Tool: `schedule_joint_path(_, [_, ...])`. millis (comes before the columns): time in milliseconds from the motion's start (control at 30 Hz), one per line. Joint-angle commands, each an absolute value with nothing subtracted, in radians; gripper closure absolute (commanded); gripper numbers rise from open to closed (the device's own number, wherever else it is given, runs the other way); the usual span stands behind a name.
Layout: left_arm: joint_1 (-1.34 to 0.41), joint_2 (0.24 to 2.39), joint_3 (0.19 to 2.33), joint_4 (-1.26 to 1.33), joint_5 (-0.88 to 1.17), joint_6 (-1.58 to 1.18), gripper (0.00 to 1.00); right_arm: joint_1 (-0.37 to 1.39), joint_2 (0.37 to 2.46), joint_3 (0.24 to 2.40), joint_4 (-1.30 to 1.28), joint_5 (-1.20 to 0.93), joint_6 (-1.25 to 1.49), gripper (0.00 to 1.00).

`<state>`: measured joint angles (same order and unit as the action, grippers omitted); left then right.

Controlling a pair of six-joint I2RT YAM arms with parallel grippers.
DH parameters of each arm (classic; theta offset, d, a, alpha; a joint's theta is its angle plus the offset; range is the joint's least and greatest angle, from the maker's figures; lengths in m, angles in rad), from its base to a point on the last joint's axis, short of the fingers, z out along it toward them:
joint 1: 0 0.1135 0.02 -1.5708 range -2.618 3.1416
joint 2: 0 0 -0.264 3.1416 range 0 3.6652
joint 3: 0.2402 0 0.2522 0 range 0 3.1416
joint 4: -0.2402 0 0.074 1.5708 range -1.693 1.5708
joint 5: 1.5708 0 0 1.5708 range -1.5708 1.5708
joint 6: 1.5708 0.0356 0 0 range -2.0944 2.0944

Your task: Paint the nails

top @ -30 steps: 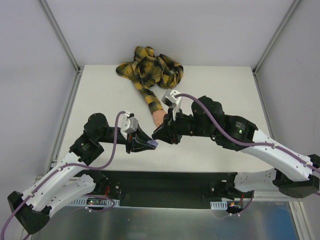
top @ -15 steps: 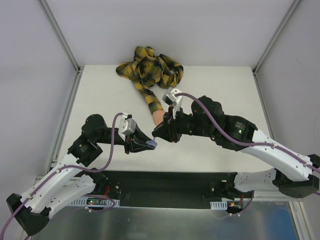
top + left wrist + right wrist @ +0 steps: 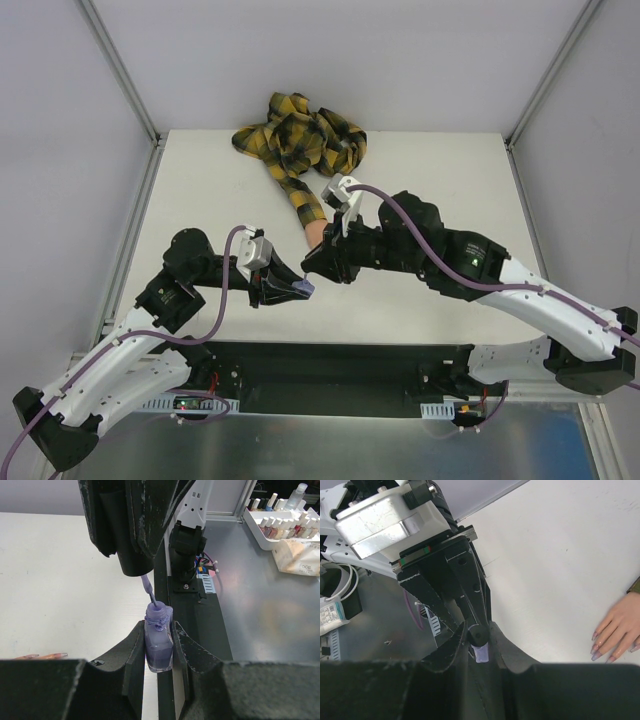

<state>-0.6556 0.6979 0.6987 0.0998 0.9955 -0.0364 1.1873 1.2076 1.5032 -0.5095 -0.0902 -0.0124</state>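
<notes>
Item: small bottle (image 3: 159, 650) of purple polish, upright and pinched at its sides by the jaws of the left gripper (image 3: 290, 288), so that the open neck faces up, steadied over the near edge of the tabletop (image 3: 440, 160). Item: brush (image 3: 148, 587) on a black cap (image 3: 477, 636), clamped in the jaws of the right gripper (image 3: 318, 265), bristles in the bottle neck, apparently to load polish. Item: the nails (image 3: 595, 651), pinkish-purple, on a mannequin hand (image 3: 617, 625) lying flat on the tabletop just beyond both grippers, plaid sleeve (image 3: 300, 140) trailing away; near enough for a short carry of the wet brush.
</notes>
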Motion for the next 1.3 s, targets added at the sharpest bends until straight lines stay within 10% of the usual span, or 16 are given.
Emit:
schedule_joint_path(0, [-0.667,0.689,0.707,0.156,1.035,-0.011,1.00,1.186,1.192,1.494,-0.469,-0.081,-0.011,1.00])
schedule_joint_path(1267, [-0.666,0.654,0.703,0.156,0.895,-0.009,1.00,1.198,1.169,1.393,-0.405,-0.133,0.040,1.00])
